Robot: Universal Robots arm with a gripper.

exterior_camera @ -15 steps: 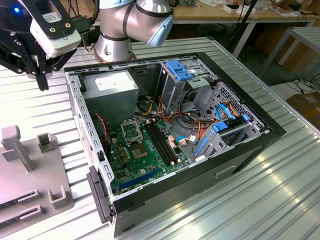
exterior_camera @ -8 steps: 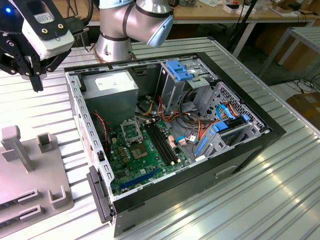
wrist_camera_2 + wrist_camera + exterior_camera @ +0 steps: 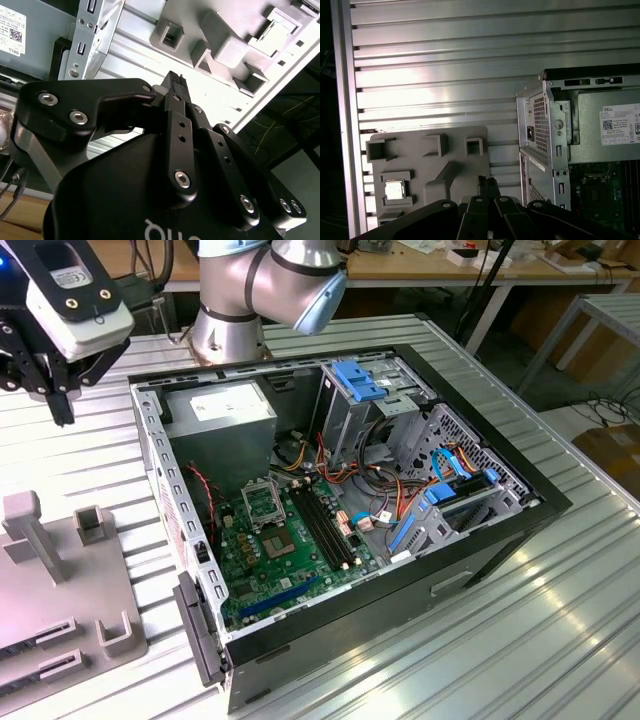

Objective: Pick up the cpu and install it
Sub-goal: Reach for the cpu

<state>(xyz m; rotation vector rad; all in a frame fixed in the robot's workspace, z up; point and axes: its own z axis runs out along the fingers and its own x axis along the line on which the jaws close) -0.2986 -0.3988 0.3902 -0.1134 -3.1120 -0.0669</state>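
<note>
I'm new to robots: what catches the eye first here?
An open computer case lies mid-table in the exterior view, green board exposed. The gripper hangs at that view's upper left, above a grey fixture plate; in the first wrist view the small cpu sits in one of its pockets.

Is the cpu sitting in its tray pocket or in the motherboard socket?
In its pocket: in the first wrist view the cpu lies flat in a recess of the grey fixture plate, outside the computer case.
</note>
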